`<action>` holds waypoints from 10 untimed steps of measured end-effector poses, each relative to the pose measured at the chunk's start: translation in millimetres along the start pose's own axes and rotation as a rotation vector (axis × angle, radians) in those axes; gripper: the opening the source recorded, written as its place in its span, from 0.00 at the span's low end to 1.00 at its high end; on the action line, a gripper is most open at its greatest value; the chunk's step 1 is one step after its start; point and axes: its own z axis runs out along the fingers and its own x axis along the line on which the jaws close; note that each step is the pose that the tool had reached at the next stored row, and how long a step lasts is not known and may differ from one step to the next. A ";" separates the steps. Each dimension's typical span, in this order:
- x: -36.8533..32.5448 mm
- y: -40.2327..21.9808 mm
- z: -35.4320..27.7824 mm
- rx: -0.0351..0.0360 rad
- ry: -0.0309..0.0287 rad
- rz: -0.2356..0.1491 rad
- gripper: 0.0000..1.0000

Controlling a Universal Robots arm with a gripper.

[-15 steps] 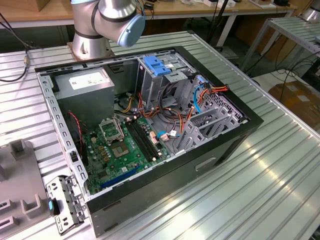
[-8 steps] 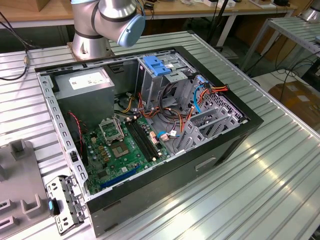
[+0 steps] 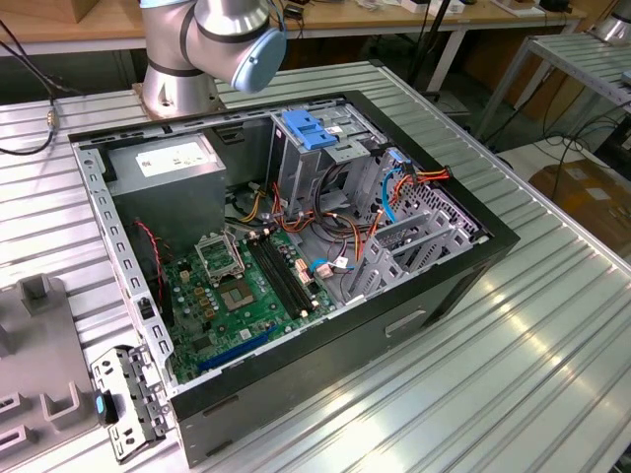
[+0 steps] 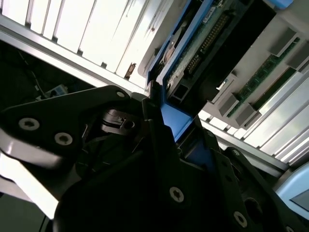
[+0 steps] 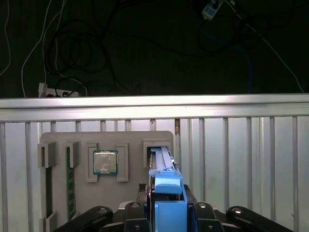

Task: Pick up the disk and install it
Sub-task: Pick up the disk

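With the arm [image 3: 232, 39] rising from its base behind the open computer case [image 3: 394, 325], the gripper [image 5: 166, 208] reaches over the grey parts tray [image 5: 130, 140], fingers clamped narrowly on the disk [image 5: 163, 162], which stands on edge at the tray's slot.

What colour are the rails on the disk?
Bright blue on the disk, clearest in the first wrist view.

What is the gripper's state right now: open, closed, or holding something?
The gripper is closed on the disk, with its fingers clamped on either side of the blue carrier rail.
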 end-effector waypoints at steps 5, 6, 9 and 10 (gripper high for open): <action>-0.2 0.1 -8.5 -0.0001 0.0008 0.000 0.37; -0.2 0.1 -10.3 0.0000 0.0009 0.000 0.37; -0.3 0.1 -14.4 0.0000 0.0009 0.000 0.37; -0.3 0.1 -16.4 -0.0001 0.0009 0.000 0.37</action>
